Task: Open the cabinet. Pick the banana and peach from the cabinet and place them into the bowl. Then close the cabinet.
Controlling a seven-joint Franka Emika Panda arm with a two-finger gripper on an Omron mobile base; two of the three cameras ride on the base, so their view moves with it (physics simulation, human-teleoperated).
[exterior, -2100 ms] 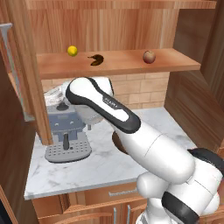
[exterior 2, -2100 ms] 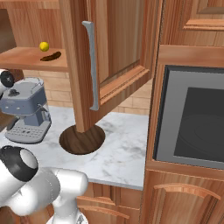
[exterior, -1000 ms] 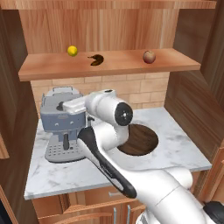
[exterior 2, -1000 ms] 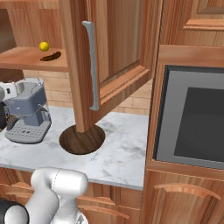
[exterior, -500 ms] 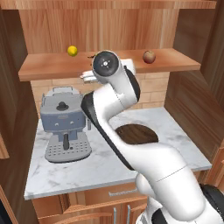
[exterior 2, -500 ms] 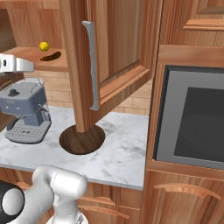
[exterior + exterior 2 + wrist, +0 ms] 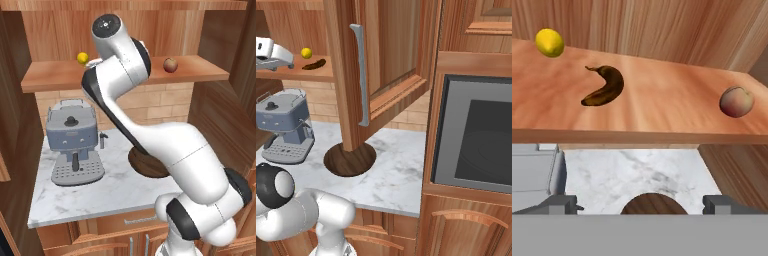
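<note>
Base views flank arm, face forward-down; share shelf (image 7: 125, 75), bowl (image 7: 350, 159). Hand view near shelf (image 7: 637, 110), facing it.

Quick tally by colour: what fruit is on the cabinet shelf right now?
Yellow: 1, the small round yellow fruit
Dark brown: 1, the curved banana
Reddish-tan: 1, the peach
Total: 3
</note>
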